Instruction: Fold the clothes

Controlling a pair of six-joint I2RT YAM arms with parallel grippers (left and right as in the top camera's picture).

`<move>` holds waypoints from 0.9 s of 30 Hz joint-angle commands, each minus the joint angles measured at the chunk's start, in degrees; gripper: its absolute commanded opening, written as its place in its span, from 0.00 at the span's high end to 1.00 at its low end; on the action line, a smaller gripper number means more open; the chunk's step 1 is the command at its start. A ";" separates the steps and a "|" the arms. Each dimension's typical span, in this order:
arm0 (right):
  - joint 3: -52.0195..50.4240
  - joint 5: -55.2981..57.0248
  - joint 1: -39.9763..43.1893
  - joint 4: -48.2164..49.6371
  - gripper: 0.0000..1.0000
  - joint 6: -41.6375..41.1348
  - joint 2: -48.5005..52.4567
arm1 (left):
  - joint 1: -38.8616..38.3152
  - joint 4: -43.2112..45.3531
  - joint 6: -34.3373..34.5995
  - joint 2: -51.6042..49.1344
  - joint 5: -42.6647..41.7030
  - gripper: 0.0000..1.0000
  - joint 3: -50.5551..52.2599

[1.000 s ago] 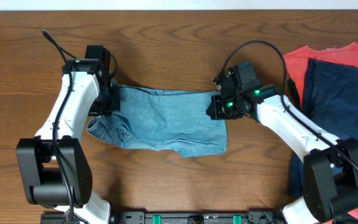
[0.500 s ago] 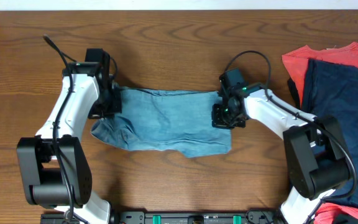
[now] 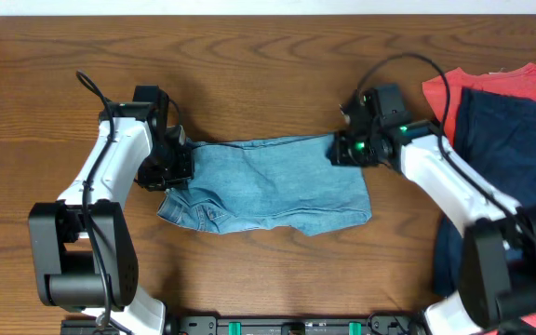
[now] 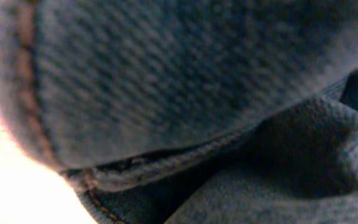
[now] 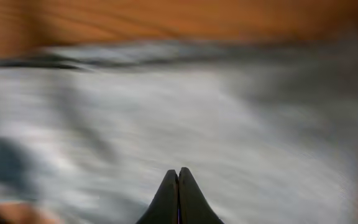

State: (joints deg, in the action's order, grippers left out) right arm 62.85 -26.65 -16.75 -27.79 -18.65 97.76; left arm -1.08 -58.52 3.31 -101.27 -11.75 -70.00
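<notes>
The light-blue jeans lie folded into a wide band across the middle of the table. My left gripper is at their left end, where the cloth is bunched. Dark denim with an orange-stitched seam fills the left wrist view and hides the fingers. My right gripper is at the jeans' top right corner. In the right wrist view its fingertips are pressed together with no cloth between them, above blurred denim.
A dark navy garment lies on a red-orange garment at the table's right side, close behind my right arm. Bare wooden table lies beyond the jeans and in front of them.
The jeans have shifted to the right, and their right edge now reaches further right. My left gripper moved right with their left end. My right gripper moved up and right to the top right corner.
</notes>
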 commanded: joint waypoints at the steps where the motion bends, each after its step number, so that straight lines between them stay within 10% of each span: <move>1: 0.11 -6.75 -5.05 4.04 0.99 -0.26 -1.53 | -0.28 -0.72 0.22 -0.63 -1.14 0.94 -0.07; 17: 0.11 -1.16 -24.65 24.50 0.99 -14.29 24.15 | -1.95 -2.03 0.17 -0.35 -1.14 0.94 -0.28; 27: 0.59 -9.66 -22.47 24.57 0.99 -12.13 18.51 | -1.95 -12.00 -0.22 4.59 -1.11 0.94 -8.00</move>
State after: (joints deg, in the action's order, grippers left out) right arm 64.07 -34.54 -39.35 -1.74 -31.38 117.97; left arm -2.50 -68.82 3.42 -100.14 -11.09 -74.46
